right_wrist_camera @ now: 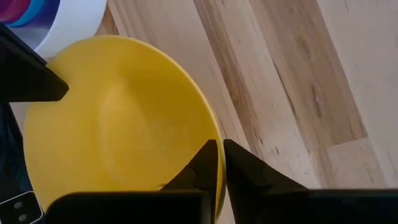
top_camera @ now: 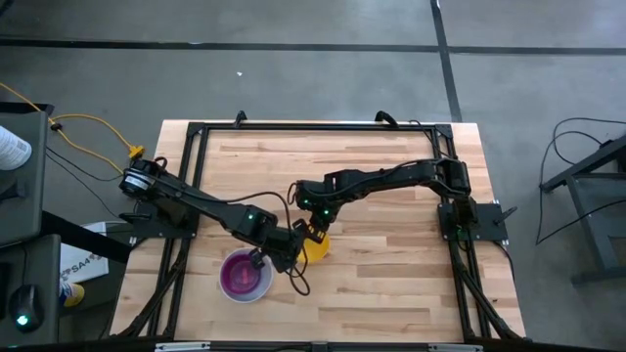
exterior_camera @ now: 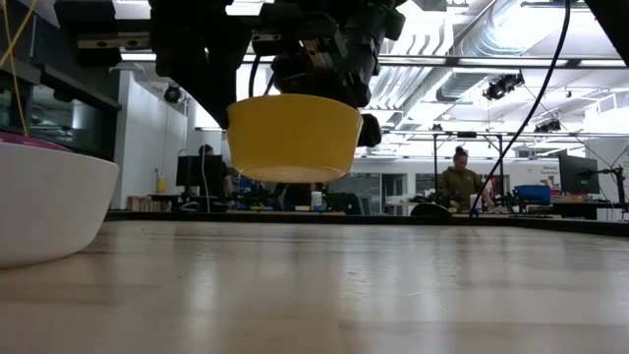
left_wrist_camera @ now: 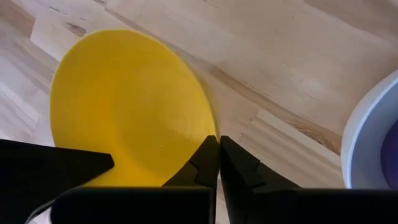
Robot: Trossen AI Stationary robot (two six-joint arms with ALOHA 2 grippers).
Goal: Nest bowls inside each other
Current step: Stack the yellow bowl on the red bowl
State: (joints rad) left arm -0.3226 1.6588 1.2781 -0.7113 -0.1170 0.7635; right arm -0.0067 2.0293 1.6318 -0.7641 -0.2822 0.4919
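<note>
The white bowl (top_camera: 245, 277) is sitting on the table (top_camera: 391, 293), just to the left of the left gripper (top_camera: 290, 256). The purple bowl (top_camera: 240, 272) is already resting inside it. In the right wrist view, a bit of blue and pink is showing inside the white bowl too, so more bowls may already be nested there.

The left gripper is pinching the rim of the yellow bowl (top_camera: 315, 246), with its fingers squeezed tight together on it. The yellow bowl is hanging in the air above the table, between the two grippers.

The right gripper (top_camera: 311, 227) is pinching the other side of the same rim.

So most of the nesting looks done. The yellow bowl is still waiting to go into the white bowl beside it.
</note>
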